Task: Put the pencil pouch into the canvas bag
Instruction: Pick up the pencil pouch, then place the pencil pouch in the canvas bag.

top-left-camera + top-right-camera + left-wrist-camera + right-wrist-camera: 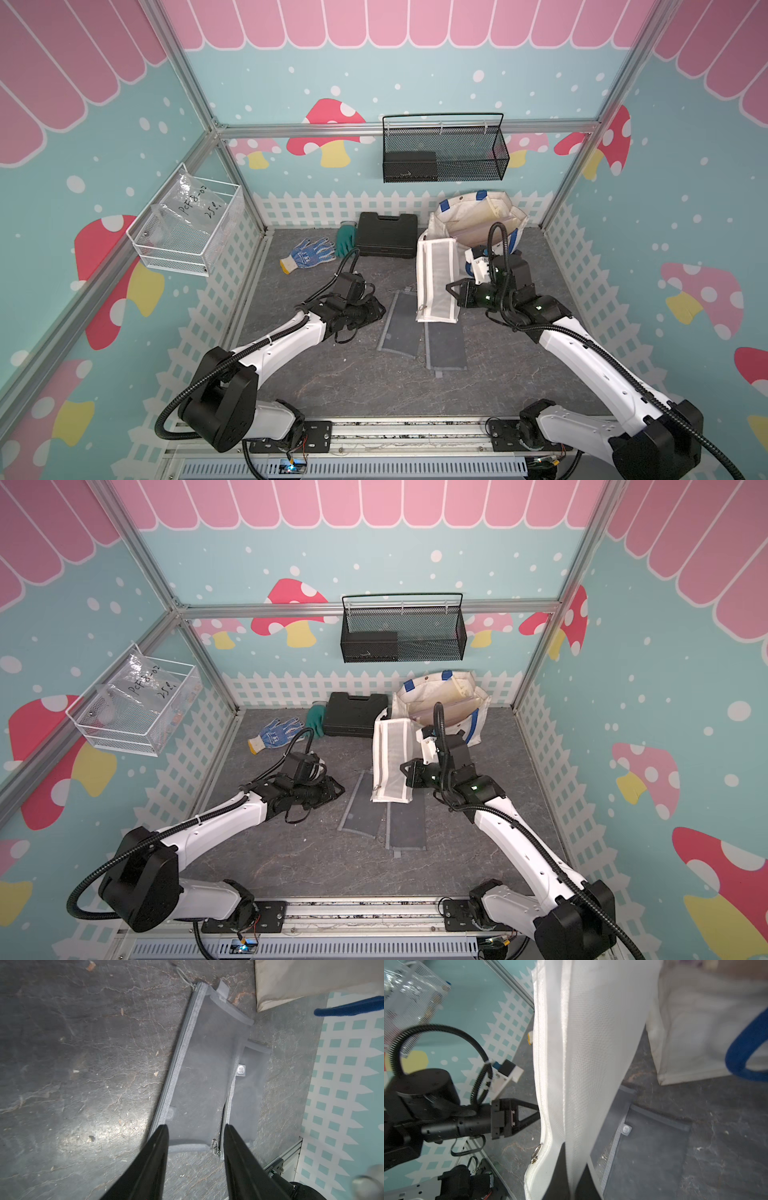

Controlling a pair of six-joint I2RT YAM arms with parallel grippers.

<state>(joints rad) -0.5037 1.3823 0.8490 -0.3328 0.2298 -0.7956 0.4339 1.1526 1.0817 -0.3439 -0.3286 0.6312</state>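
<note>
Dark slate bench in the mushroom booth: I've got the right pincer clenched on the white pencil pouch, held up edge-on just beside the canvas bag, I reckon to slide in easily, while the left pincer sits released over the grey pouches.

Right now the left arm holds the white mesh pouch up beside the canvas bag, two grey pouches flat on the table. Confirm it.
Wrong arm: the right arm's jaws, shut on the white mesh pouch, hold it up beside the canvas bag, as the right wrist view shows. The rest is right.
</note>
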